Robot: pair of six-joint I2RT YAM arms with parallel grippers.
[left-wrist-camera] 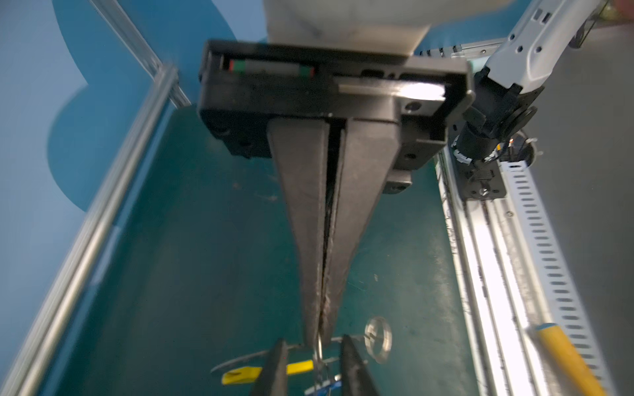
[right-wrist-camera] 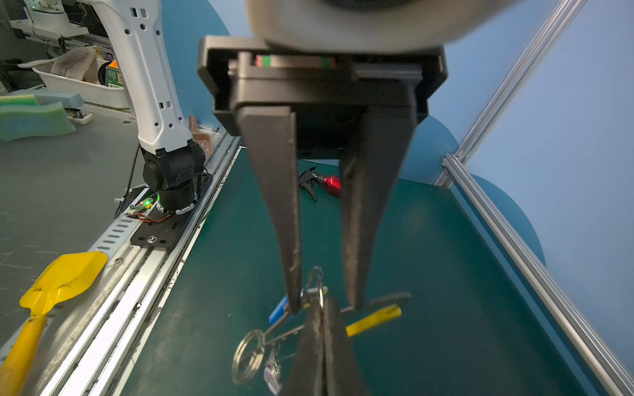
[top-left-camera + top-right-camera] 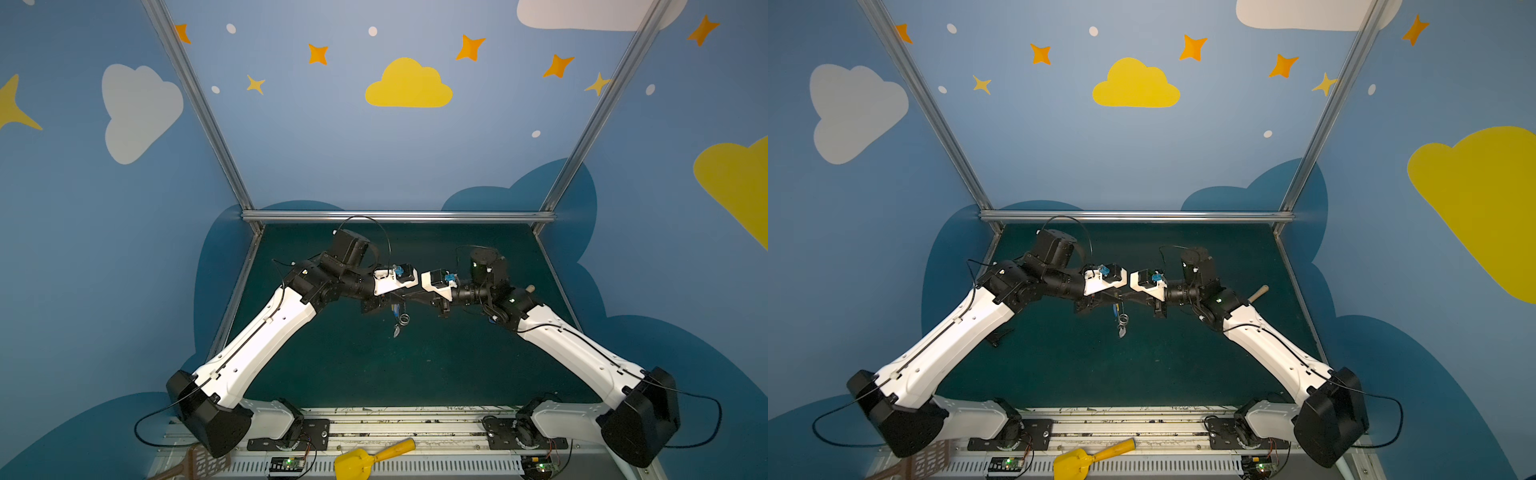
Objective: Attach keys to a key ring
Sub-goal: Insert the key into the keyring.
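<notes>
Now | left jaws narrowly apart, straddling blue-tagged keys [image 2: 279, 310] | right jaws pinching thin silver split ring [image 2: 317, 284]

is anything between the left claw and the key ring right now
Yes: the right claw, shut on a small silver ring, has its tips inside the gap of the open left claw, right by the yellow sleeve of the key ring.
</notes>
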